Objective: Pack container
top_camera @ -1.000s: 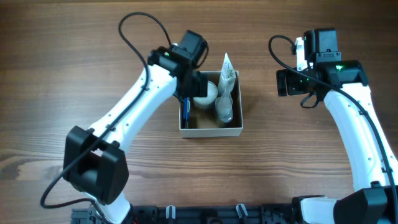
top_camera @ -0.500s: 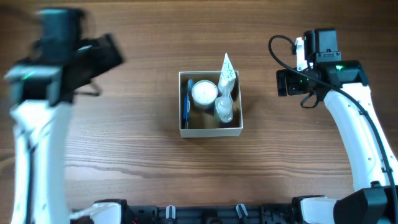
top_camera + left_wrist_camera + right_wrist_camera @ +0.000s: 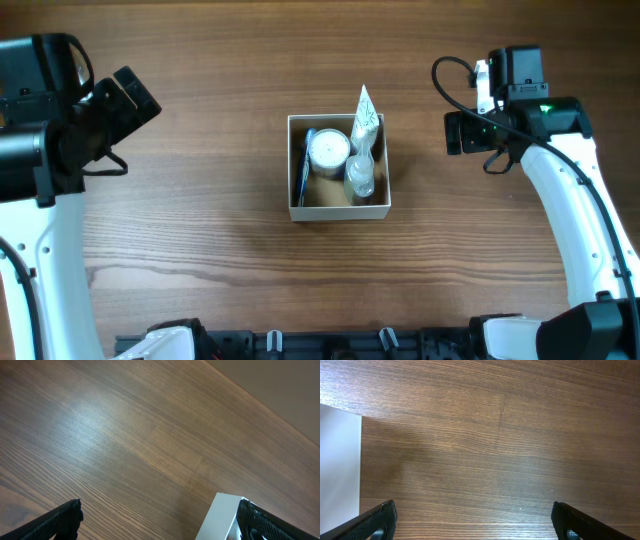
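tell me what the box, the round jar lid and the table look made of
Box: likely cardboard, matte, with white outer walls, a brown inside and thin straight walls.
Jar lid: probably plastic, smooth and white; the view leaves this open.
Table: wood or wood-look laminate, brown with long grain lines and a soft sheen.

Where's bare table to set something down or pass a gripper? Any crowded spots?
Free: bare wood between the left gripper and the container, between the container and the right gripper, and the strip from the container toward the arm bases. Crowded: only inside the container, where the jar, bottle, tube and blue item fill most of it.
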Robot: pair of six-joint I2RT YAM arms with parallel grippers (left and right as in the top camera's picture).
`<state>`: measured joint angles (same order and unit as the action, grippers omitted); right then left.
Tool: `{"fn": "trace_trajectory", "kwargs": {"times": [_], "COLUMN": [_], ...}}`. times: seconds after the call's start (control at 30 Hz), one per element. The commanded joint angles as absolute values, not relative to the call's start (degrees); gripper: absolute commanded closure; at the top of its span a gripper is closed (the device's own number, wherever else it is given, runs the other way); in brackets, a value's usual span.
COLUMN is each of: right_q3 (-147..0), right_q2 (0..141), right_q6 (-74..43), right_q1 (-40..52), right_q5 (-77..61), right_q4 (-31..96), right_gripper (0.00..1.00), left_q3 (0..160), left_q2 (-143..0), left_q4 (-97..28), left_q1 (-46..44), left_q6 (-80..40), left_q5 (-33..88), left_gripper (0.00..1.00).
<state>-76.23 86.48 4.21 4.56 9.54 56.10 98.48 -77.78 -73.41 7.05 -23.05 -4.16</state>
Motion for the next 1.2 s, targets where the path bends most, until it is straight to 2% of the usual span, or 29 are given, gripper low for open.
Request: {"fn": "trace_trajectory", "kwargs": {"times": [0.0,0.23,0.33,0.57,0.83,1.17], "right_q3": [-76.58,-76.60,-76.58,-76.58,-76.38,-72.55], "right_q2": [86.96,86.15,83.42,68.86,52.93,41.19], "right_q6": [4.49,4.51,8.16,19.27,19.49,18.85], "right_q1": [4.27,4.27,4.27,4.27,4.27,4.25], "right_q5": [10.55,10.55,12.58,12.23,10.55,3.77], "right_q4": [55.90,55.90,56.23,56.31,56.16,56.40], "right_gripper": [0.00,0.00,0.00,0.00,0.00,0.00], "left_q3": [98.70,98.70,98.70,98.70,98.70,98.70], "left_q2": [-77.91,-77.91,-77.91,-77.91,-77.91,-77.91], "left_q4": [-73.38,-73.38,-73.38,-73.38,-73.38,-73.38], "left_q1": [7.40,7.40,7.40,7.40,7.40,7.40], "left_q6": [-23.11,-23.14,-23.14,-23.14,-23.14,-23.11], "left_q5": [-3.29,-3.29,-3.29,-3.29,-3.29,-3.29], "left_gripper": [0.00,0.00,0.00,0.00,0.00,0.00]}}
